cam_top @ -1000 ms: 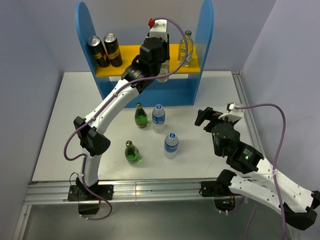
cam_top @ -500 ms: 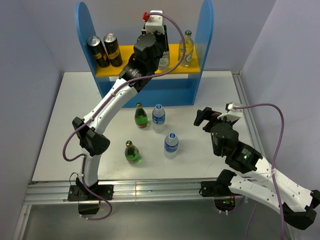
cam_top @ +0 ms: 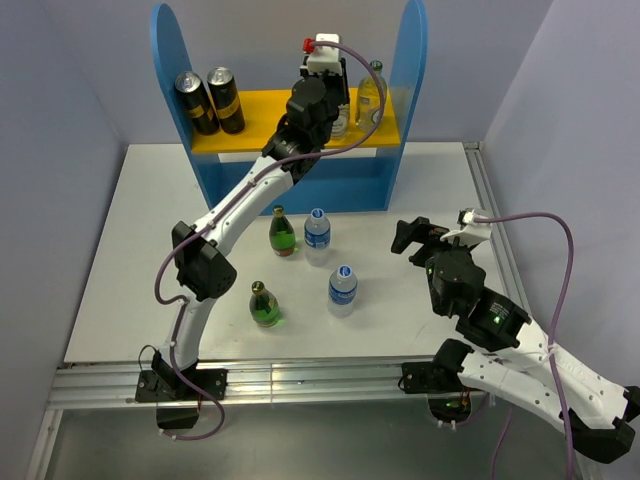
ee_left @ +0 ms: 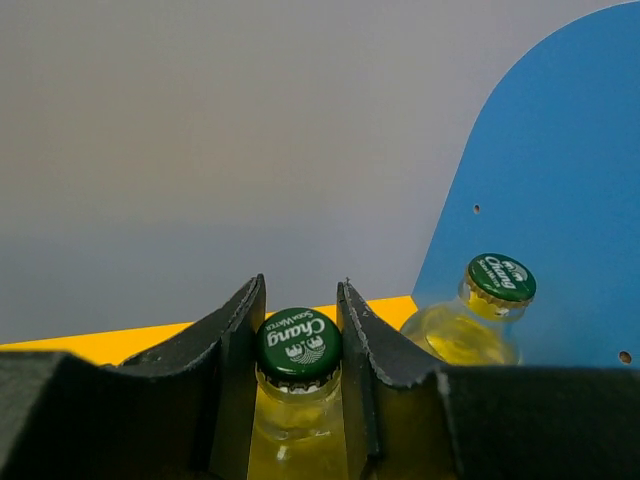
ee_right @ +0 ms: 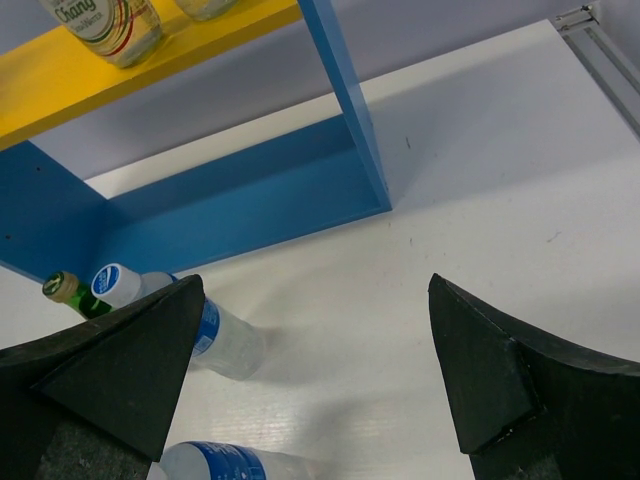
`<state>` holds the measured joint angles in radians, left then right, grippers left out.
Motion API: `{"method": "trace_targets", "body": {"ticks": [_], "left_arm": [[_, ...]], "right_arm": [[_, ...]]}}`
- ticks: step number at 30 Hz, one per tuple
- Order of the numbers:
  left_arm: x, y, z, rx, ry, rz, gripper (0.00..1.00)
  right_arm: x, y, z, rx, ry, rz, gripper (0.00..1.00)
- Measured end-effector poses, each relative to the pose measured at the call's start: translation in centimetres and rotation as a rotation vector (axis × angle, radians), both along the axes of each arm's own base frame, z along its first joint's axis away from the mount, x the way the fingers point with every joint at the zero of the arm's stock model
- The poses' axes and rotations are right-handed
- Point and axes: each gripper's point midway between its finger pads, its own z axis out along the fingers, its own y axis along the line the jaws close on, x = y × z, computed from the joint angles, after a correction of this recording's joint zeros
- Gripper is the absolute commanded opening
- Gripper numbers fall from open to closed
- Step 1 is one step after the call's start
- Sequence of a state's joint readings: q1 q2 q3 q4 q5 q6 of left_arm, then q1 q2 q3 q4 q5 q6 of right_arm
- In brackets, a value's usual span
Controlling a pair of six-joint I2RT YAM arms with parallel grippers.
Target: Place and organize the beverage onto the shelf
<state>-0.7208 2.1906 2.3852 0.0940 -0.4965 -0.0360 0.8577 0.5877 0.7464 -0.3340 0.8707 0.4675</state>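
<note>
Left wrist | left hand (ee_left: 300,300) clamps pale bottle (ee_left: 298,346) — neighbour (ee_left: 500,279) near blue panel (ee_left: 560,180)

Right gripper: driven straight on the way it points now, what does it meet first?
Most likely the bare table, in front of the blue base of the shelf. The blue-capped plastic bottle sits left of the line of the right gripper, though depth is unclear from the wrist view.
</note>
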Motion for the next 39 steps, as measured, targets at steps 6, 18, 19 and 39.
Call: {"method": "trace_targets", "body": {"ticks": [6,18,19,39], "left_arm": [[0.2,-0.5,0.0,-0.009,-0.017,-0.018,0.18],[-0.6,-1.9,0.8,0.010,-0.088,-0.045,0.99],[-0.7,-2.0,0.8,0.013,-0.090,-0.046,0.99],[-11.8,6.8,5.7,0.052,-0.048,-0.010,0.99]], "right_arm": [[0.0,0.1,0.0,0.002,-0.001,0.002,1.00],[0.0,0.1,0.1,0.010,-0.004,0.004,1.00],[0.0,0.1,0.1,0.011,-0.004,0.004,1.00],[0.1,0.3,-0.5,0.009,0.006,0.003,1.00]]}}
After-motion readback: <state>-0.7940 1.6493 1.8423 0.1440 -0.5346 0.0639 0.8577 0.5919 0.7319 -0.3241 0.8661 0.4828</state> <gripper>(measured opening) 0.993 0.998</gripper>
